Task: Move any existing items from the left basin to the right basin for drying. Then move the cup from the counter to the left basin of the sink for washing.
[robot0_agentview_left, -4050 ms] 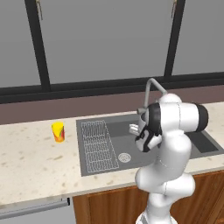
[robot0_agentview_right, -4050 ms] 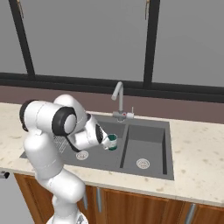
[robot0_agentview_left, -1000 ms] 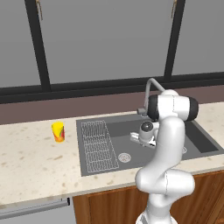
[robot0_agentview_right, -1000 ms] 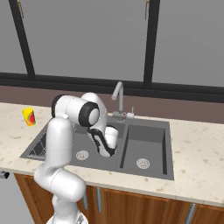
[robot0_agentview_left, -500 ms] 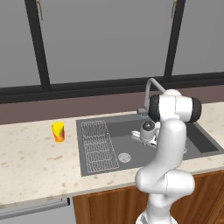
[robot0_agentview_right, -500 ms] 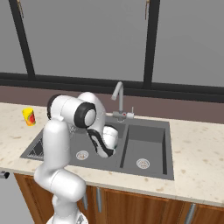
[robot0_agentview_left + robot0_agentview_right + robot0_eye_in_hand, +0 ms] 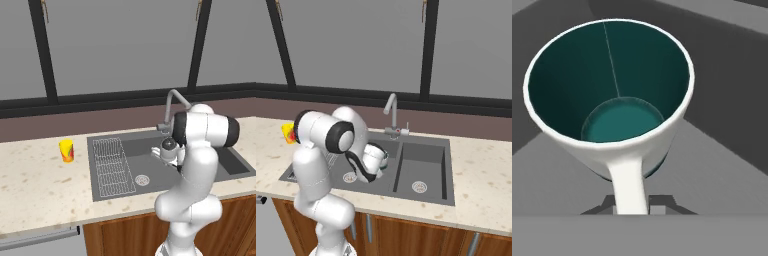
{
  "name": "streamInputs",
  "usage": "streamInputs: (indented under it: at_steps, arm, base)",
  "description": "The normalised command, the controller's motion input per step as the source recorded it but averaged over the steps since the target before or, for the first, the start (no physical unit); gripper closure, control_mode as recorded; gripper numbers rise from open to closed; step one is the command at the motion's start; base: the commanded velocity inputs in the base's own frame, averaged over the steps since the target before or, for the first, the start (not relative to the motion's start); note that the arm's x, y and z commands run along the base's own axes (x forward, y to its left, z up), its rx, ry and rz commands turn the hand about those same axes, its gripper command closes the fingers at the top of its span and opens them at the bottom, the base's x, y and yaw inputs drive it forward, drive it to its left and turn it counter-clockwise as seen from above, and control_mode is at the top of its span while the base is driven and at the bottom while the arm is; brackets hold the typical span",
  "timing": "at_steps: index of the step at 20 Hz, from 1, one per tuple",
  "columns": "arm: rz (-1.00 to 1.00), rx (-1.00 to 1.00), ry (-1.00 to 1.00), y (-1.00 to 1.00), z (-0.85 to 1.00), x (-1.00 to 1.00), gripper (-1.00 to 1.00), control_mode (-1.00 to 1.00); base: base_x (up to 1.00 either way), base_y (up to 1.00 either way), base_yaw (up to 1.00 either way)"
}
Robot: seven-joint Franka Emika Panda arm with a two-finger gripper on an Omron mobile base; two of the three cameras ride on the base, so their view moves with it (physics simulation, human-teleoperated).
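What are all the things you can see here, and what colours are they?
mug: one, white outside and teal inside, held by its handle over the sink
cup: one, yellow with a red-orange patch, upright on the counter left of the sink
sink: one, dark grey, two basins plus a ribbed drainboard
faucet: one, silver, curved, behind the basins
counter: one, beige with brown speckles
cabinets: brown wood, under the counter
gripper: one, dark tips, shut on the mug's handle

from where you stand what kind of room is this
Most likely a kitchen, a rendered one: a dark grey two-basin sink with a curved silver faucet set in a speckled beige counter, wooden cabinets below, and a yellow cup on the worktop.
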Motion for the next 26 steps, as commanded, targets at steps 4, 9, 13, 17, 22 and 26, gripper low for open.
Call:
streamInputs:
  at_steps: [4, 9, 13, 17, 22, 26]
  arm:
    - [-0.12, 0.0, 0.0, 0.15, 0.66, 0.0, 1.0, -1.0]
    - [-0.07, 0.0, 0.0, 0.07, 0.7, 0.0, 1.0, -1.0]
    - [-0.05, 0.0, 0.01, 0.09, 0.75, -0.01, 1.0, -1.0]
    - [-0.01, -0.03, 0.03, 0.14, 0.83, 0.0, 1.0, -1.0]
    - [-0.01, -0.04, 0.04, 0.13, 0.79, -0.01, 1.0, -1.0]
    - [-0.04, -0.01, 0.05, 0.02, 0.51, -0.12, 1.0, -1.0]
  base:
    - [0.0, 0.0, 0.0]
    - [0.0, 0.0, 0.0]
    - [0.0, 0.0, 0.0]
    - [0.0, 0.0, 0.0]
    - [0.0, 0.0, 0.0]
    - [0.0, 0.0, 0.0]
